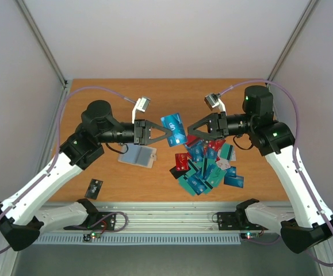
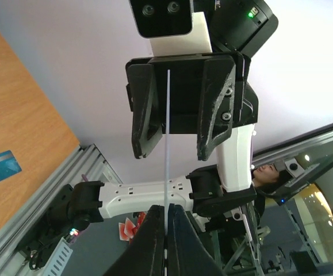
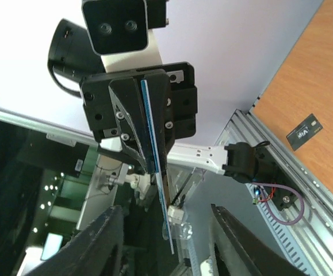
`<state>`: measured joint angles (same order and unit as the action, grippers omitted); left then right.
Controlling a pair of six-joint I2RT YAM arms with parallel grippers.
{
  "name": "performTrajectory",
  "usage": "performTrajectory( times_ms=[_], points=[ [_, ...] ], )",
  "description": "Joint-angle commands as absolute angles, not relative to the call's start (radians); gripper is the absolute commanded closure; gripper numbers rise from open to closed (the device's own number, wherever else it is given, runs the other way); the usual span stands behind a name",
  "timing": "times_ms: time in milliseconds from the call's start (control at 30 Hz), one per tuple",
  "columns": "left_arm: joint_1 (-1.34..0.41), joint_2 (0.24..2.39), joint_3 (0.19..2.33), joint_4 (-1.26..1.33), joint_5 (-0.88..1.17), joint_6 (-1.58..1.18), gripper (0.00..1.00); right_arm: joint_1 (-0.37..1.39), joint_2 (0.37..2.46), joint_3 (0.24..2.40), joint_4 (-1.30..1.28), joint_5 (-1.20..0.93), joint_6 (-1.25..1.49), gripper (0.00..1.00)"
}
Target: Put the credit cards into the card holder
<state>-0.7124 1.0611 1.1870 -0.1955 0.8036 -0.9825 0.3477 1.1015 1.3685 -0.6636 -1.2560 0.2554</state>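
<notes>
Here a teal card (image 1: 173, 127) is held in mid-air between the two grippers, above the table (image 1: 258, 115).

The card is pinched by one edge in the closed left gripper (image 1: 165, 135). The right gripper (image 1: 190, 133) is partly open, with the card's far edge between its fingers and nothing yet gripped. The holder (image 1: 138, 155) lies on the table just below the left gripper. The pile (image 1: 207, 167) of other cards is spread beneath the right arm, and a black card (image 1: 94, 187) lies well apart near the front edge. If the left fingers are released before the right ones are closed squarely, the card is likely to be dropped or skewed. So thin and slick an edge is easily lost in such a handover.
</notes>
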Motion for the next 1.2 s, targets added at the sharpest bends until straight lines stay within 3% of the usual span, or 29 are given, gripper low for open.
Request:
performTrajectory(
  times_ms=[0,267,667,833,933,1033,1167],
  points=[
    [-0.707,1.088,1.238,-0.197,0.89,-0.962,1.0,0.35,1.095,1.353,-0.603,-1.331,0.307,0.65],
    [-0.708,1.126,1.256,-0.197,0.914,-0.956,1.0,0.385,1.105,1.353,-0.609,-1.339,0.305,0.69],
    [-0.708,1.146,1.255,-0.193,0.936,-0.957,1.0,0.428,1.132,1.356,-0.608,-1.338,0.293,0.86],
    [-0.707,1.153,1.251,-0.202,0.943,-0.952,1.0,0.428,1.143,1.361,-0.611,-1.34,0.291,0.98],
    [-0.708,1.157,1.248,-0.206,0.941,-0.948,0.99,0.428,1.146,1.361,-0.641,-1.335,0.266,0.99],
    [-0.707,1.151,1.267,-0.309,0.877,-0.901,0.74,0.428,1.146,1.35,-0.707,-1.275,0.224,0.99],
    [-0.677,1.142,1.301,-0.548,0.749,-0.768,0.65,0.43,1.134,1.267,-0.711,-1.168,0.24,0.99]
  ],
)
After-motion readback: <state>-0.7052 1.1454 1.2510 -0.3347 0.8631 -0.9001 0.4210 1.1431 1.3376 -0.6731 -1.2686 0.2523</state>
